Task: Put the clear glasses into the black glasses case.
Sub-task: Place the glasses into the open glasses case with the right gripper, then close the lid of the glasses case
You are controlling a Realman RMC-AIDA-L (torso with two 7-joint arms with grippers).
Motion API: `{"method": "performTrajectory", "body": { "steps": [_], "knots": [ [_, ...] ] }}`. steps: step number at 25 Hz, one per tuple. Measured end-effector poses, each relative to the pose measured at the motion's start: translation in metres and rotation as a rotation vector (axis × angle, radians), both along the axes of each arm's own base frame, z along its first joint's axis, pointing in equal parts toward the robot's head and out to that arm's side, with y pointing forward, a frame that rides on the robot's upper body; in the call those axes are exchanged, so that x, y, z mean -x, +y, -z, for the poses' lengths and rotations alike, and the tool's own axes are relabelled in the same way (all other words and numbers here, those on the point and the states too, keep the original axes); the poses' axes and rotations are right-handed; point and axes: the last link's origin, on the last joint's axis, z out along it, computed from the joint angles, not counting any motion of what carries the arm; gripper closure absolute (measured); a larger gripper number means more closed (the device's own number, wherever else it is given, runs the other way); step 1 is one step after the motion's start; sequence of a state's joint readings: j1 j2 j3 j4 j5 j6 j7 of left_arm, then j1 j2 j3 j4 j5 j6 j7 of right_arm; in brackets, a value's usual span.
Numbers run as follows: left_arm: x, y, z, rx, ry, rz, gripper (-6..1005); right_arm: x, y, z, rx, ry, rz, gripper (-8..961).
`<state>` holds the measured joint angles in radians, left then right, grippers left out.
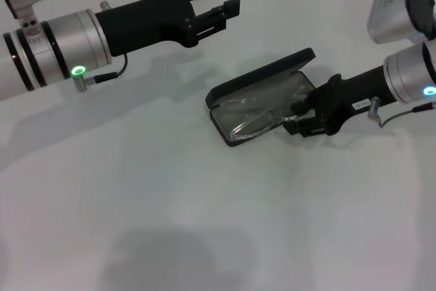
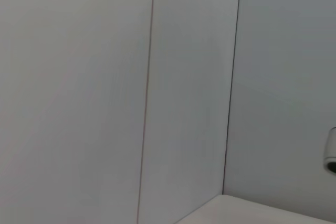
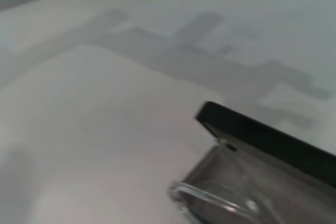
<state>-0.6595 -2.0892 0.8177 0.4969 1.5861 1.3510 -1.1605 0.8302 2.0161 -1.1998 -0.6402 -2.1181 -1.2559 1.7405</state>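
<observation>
White desk (image 1: pixel 170 223) carries the black glasses case (image 1: pixel 262 76) lying open toward its far right; the clear glasses (image 1: pixel 262 122) already rest inside, right tool (image 1: pixel 300 117) at them, grip unclear; left tool (image 1: pixel 221 5) hovers open; release remains.

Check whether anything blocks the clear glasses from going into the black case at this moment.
Nothing visible does. The black glasses case lies open on the table, and the clear glasses already rest in its grey tray, with the right gripper at its right end. The left gripper hovers apart, farther back.
</observation>
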Motion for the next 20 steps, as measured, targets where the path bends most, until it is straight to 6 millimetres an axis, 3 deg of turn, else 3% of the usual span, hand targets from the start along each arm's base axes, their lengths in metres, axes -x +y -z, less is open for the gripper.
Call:
{"method": "performTrajectory", "body": {
  "steps": [11, 20],
  "knots": [
    [0.000, 0.000, 0.000, -0.001, 0.002, 0.001, 469, -0.007, 0.004, -0.009, -0.096, 0.013, -0.007, 551],
    [0.001, -0.001, 0.001, 0.000, 0.000, -0.001, 469, -0.007, -0.021, -0.028, -0.029, 0.068, -0.048, 556]
  ]
}}
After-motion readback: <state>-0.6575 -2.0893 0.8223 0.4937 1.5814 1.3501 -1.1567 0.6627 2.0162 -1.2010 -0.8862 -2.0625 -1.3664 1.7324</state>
